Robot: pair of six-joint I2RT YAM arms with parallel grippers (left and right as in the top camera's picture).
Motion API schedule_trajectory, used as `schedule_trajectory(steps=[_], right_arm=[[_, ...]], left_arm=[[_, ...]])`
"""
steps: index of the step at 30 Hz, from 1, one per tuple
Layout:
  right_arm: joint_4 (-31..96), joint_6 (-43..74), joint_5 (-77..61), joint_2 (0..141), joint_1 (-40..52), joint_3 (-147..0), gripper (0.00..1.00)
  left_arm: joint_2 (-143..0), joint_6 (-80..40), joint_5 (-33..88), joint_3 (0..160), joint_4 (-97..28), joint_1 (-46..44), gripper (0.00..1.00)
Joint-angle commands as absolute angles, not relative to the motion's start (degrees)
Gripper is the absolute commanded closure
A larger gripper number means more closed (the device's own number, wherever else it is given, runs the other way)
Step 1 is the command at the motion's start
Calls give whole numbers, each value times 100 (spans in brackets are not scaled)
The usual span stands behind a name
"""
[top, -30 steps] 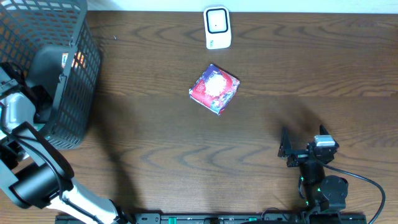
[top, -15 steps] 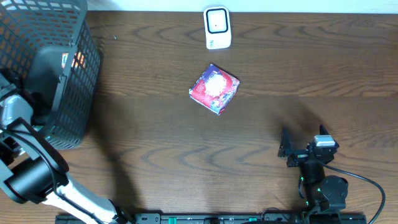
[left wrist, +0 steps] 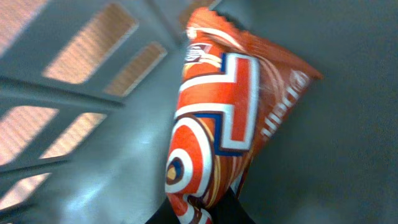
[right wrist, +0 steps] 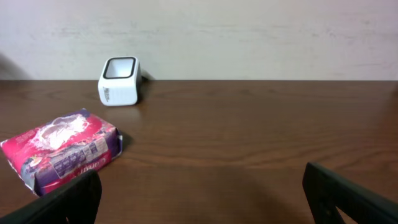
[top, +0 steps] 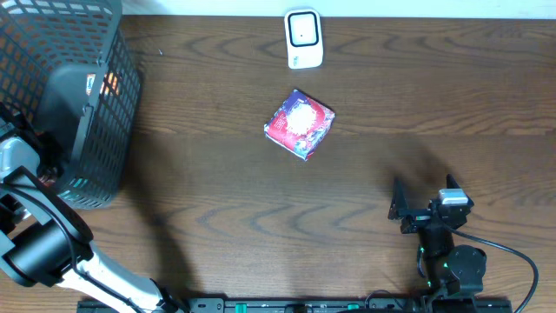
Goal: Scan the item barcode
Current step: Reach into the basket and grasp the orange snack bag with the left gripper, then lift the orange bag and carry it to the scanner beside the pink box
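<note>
- L arm comes up from the bottom-left corner of the overhead view and goes into the dark mesh basket at the table's left edge.
- Left gripper: jaws closed tight, pinching the lower end of the orange snack packet. Only the dark finger tips show at the btm of the wrist view.
- Packet is inside the basket, against its grey floor/wall. It is orange w/ white, blue and red graphics, and runs up from the grip, tilted to the right. Basket slots are visible to the upper left of it.
- From overhead, only a small orange patch of the packet shows through the mesh. The gripper itself is hidden there.
- Right gripper: jaws wide apart, holding nothing. It sits low at the front-right of the table, pointing toward the far edge.
- Scanner: small white unit w/ a dark window, standing at the far edge of the table, centre. It is well apart from both grippers.
- Red-purple pack lies on the table just in front of the scanner, not touching it. It is to the left in the R wrist view.
</note>
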State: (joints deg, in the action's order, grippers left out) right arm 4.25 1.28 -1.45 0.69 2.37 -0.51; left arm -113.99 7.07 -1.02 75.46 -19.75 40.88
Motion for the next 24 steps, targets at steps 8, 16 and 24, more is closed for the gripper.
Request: schedule_trajectory(steps=[8,16,24], right_arm=[[434,211,-97,38,235,-34,1],[434,211,-99,38,235,-34,1],[432,209,-97,38,235,-34,1]], left_arm=[[-10075,-110,1570,7647,-1385,4128,93],[-8809,-1079,3398,7647,-311,4018,93],[-7900,-2128,3754,7647,318,3404,93]])
